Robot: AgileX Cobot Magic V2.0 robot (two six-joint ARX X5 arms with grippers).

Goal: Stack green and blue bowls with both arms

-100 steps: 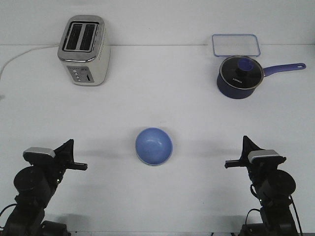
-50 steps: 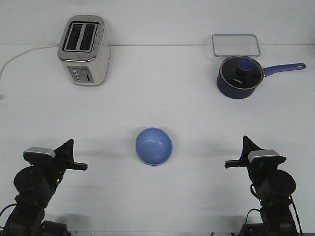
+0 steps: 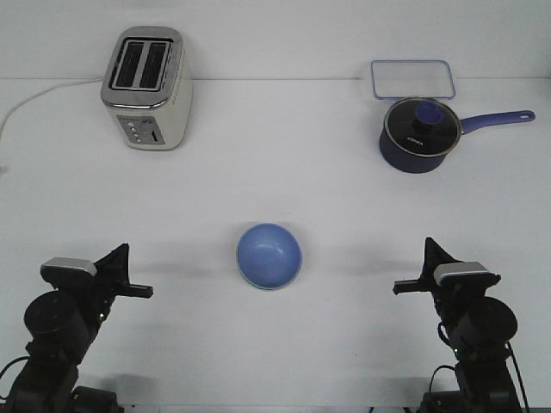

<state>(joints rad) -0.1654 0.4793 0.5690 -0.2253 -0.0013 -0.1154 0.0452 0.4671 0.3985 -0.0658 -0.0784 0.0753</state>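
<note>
Nearest the camera, the left gripper [image 3: 129, 274] sits low at the left edge of the white table [image 3: 275, 172], its pointed tip turned inward; the right gripper [image 3: 411, 274] mirrors it at the right edge. Neither holds anything, and from this angle it cannot be told how far either pair of jaws is parted. Between the two, near the middle of the table and well apart from both, stands the blue bowl [image 3: 269, 255], upright. A pale greenish rim shows along its lower edge, which suggests the green bowl [image 3: 258, 286] nested beneath it, though this cannot be confirmed. Farther back at left is a silver toaster [image 3: 146, 88] with a white cord [image 3: 34, 99]. Farther back at right is a dark blue saucepan [image 3: 419, 136] with lid and long handle; just behind it lies a clear rectangular container [image 3: 412, 79].
</note>
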